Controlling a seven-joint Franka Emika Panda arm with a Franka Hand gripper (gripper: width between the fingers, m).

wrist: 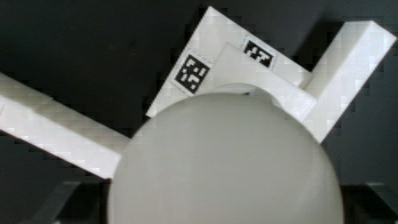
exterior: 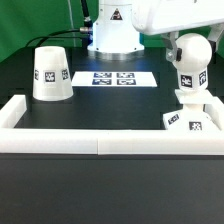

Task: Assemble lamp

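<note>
Arm (exterior: 165, 15) comes in from 1 o'clock of the table in the exterior view, taking 12 o'clock as the far side, and bends down so that the wrist looks straight down onto the bulb (exterior: 190, 58). The gripper (wrist: 214, 208) sits around the bulb's round head, which fills the lower middle of the wrist view. Only dark slivers of the fingers (wrist: 63, 203) show past either side of the head, but they clamp it. The bulb stands upright directly under the hand, its stem meeting the square base (exterior: 186, 122). The base lies at 4 o'clock of the marker board (exterior: 113, 78), tucked into the corner of the wall strip (exterior: 100, 146). The lamp shade (exterior: 50, 74) stands narrow end up at 9 o'clock of the marker board, well apart from the hand and the other two parts. Black square tags mark the shade's side, the bulb's neck and the base's top and edges, and the marker board carries two rows of them. Their patterns are too small to read as writing.
</note>
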